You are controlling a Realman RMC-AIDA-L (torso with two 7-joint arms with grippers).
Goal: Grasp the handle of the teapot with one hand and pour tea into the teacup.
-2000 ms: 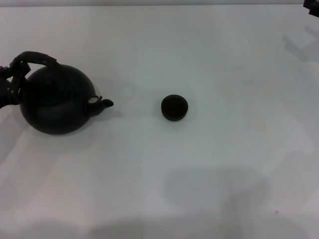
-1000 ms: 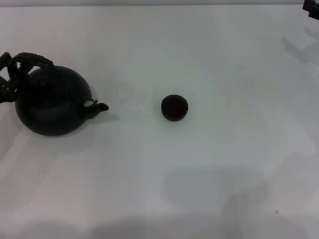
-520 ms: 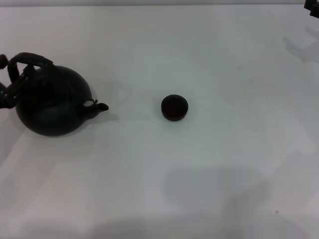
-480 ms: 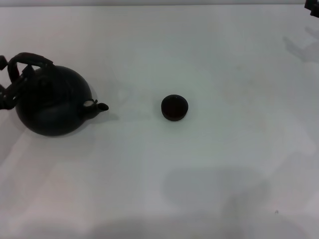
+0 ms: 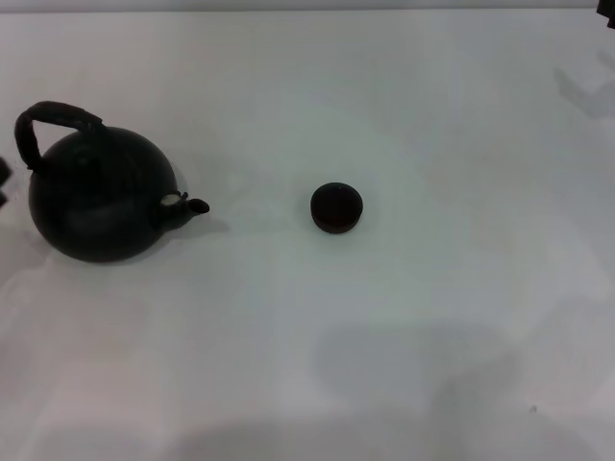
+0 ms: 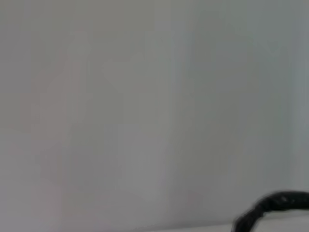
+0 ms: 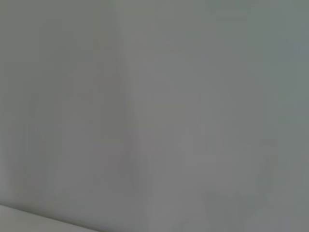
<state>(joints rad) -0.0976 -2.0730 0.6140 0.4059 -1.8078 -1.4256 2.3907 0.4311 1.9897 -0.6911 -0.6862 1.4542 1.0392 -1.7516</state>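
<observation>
The matte black teapot (image 5: 101, 202) stands upright on the white table at the left, its short spout (image 5: 195, 205) pointing right towards the teacup. Its arched handle (image 5: 58, 113) loops over the top left and nothing holds it. A dark arc, seemingly the handle (image 6: 273, 205), also shows in the left wrist view. The small black teacup (image 5: 336, 207) sits near the table's middle, well right of the spout. My left gripper (image 5: 2, 184) shows only as two dark tips, set apart, at the left edge, just clear of the teapot. My right gripper (image 5: 609, 3) is parked in the far right corner.
The white table (image 5: 384, 336) spreads around both objects, with soft shadows at the front middle. The right wrist view shows only a plain pale surface.
My left gripper has let go of the handle and drawn back left, almost out of view. The teapot, set down a little further left, now stands still. The teacup has not moved.
</observation>
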